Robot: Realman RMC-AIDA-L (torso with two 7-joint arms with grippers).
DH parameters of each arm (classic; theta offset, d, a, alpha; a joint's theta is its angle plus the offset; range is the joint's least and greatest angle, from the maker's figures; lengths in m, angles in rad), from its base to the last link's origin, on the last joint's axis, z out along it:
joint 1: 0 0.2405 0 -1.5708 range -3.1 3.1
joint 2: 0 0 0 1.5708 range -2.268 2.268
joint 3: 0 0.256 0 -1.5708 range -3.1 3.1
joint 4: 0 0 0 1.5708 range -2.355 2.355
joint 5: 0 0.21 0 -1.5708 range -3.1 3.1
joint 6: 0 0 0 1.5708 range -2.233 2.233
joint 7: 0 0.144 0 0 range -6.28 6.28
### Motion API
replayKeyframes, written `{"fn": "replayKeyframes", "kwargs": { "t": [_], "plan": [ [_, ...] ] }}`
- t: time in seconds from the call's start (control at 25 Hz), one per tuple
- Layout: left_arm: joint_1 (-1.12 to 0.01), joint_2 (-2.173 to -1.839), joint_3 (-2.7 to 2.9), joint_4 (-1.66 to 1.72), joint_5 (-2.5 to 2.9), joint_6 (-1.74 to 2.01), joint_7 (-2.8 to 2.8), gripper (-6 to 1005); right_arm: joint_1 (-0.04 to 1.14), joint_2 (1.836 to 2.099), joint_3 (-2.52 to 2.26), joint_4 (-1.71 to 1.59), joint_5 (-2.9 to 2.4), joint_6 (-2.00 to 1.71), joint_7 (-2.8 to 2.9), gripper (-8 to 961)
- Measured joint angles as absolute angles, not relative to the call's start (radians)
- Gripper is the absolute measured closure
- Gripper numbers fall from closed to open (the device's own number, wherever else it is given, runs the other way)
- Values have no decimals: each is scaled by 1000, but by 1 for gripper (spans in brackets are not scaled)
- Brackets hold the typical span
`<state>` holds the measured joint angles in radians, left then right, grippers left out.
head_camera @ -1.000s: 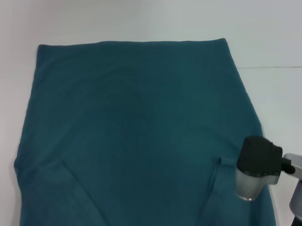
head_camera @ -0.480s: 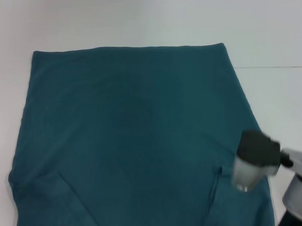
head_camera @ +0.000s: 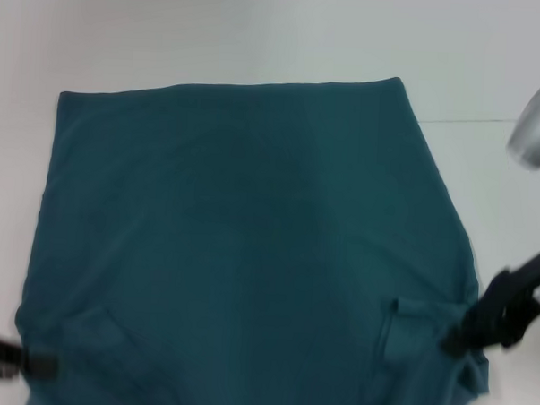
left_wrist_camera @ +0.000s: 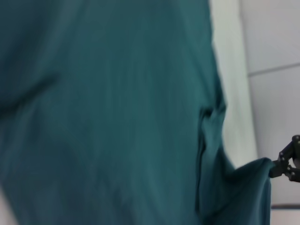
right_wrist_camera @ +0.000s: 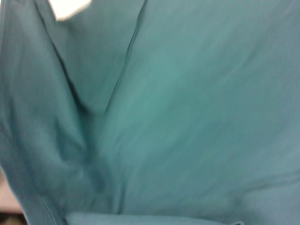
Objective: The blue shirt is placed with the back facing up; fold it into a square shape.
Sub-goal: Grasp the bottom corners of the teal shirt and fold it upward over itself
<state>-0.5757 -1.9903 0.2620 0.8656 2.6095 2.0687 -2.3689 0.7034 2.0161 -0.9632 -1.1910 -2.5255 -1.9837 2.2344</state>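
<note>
Two end effectors working: right end effector (head_camera: 469, 335) pinching the blue shirt (head_camera: 250, 246) at 4 o'clock on the worktop (head_camera: 259, 32); left end effector (head_camera: 12, 363), 8 o'clock, grip unreadable. Later fold beginning; next, lifting edges inward.

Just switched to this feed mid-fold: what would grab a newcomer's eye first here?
The blue shirt dominates, spread plain side up over most of the white table. At its near right corner the right gripper is pinching the cloth, which is puckered there. The left gripper is raised at the near left edge of the shirt.
</note>
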Motion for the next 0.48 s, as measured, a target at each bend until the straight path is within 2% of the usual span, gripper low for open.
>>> {"fn": "replayKeyframes", "kwargs": {
  "t": [0.28,0.48],
  "plan": [
    [-654,-1939,210,907,2520,2022,-2330,973,756,1995,-758,-1198,-2522,-1931,2219,912],
    [-691,-1925,226,904,2481,1919,-2303,973,763,1990,-683,-1198,-2519,-1833,2227,912]
  ]
}}
